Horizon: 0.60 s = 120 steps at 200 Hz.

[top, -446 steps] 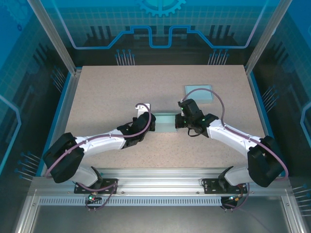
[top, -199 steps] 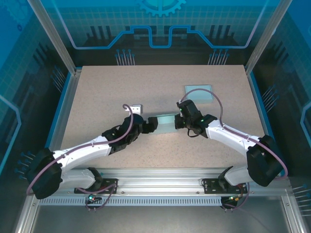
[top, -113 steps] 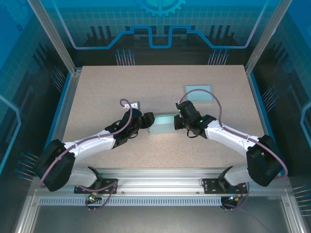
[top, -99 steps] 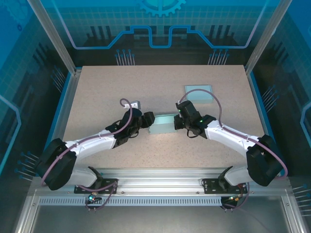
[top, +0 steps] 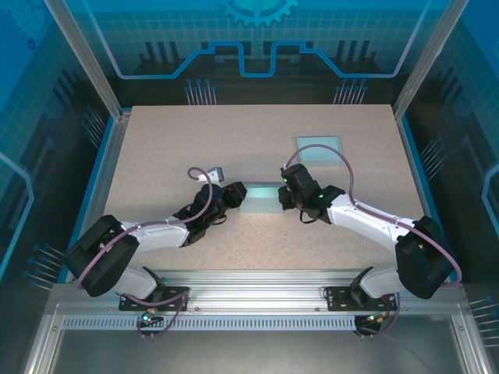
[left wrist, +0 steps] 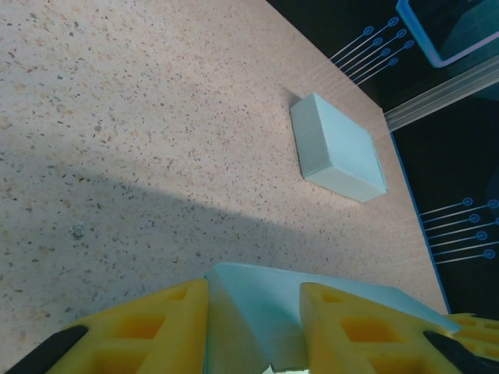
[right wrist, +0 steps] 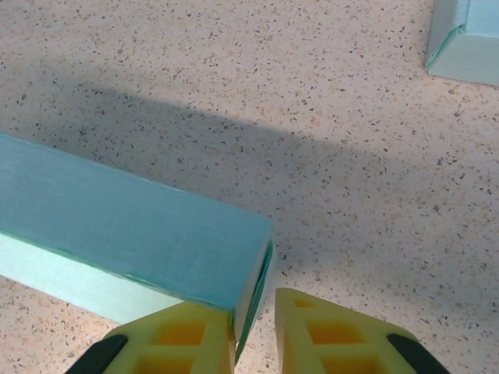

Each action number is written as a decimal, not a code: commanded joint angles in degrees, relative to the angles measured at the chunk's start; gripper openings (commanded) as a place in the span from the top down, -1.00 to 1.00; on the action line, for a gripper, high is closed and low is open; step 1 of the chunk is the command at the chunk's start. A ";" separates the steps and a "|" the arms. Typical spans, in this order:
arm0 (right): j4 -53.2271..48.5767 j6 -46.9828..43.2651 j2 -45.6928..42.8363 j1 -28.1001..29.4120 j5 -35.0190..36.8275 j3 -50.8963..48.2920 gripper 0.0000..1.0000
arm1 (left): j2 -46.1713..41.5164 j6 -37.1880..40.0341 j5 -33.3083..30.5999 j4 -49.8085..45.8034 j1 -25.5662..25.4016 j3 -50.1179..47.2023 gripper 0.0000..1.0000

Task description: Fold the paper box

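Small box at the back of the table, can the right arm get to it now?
Probably yes. Only bare table lies between the right tool and the small box, though that tool is at the end of the paper box.

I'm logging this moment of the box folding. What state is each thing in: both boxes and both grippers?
Centre light teal paper box: formed into a block, up on its long edge between the grippers.
Far light teal paper box: closed, lying flat, apart and untouched.
Left gripper: jaws astride the centre box's end; grip unclear.
Right gripper: jaws narrowly apart around that box's other end edge; grip unclear.
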 commanded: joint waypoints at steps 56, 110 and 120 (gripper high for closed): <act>-5.51 0.55 -5.79 1.99 -4.56 -1.62 0.06 | 7.63 -1.19 -1.82 -6.67 -1.06 -4.64 0.44; -4.94 4.39 -9.26 0.29 -4.74 -0.17 -0.39 | 8.53 -1.37 -2.57 -6.10 -1.74 -4.59 0.46; -4.35 5.48 -8.73 -0.62 -4.73 -0.16 -0.42 | 8.43 -1.33 -2.80 -6.30 -1.89 -4.56 0.46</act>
